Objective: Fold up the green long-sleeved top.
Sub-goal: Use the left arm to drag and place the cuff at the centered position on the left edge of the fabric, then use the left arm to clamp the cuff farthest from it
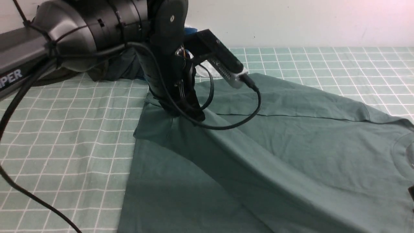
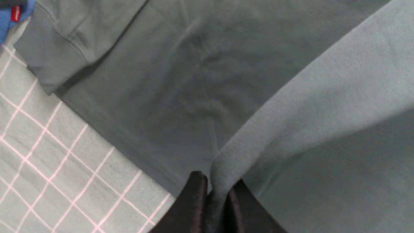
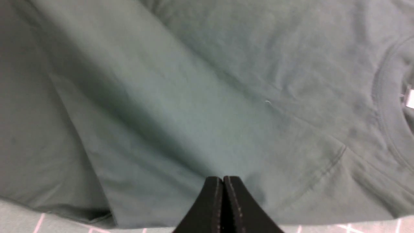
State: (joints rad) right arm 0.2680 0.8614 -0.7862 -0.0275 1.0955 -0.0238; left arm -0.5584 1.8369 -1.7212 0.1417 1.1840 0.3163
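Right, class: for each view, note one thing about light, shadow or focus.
Front view: a dark shadow crosses the green top below the left arm. Left wrist view: the left pincer is blurred, cloth weave sharper. Right wrist view: soft throughout.

Front camera low between the arms, facing forward over the checked mat [image 1: 64, 129], left arm [image 1: 161, 48] looming near, both wrist cameras close above the green top [image 1: 291, 145], which all three views share, left wrist also catching mat
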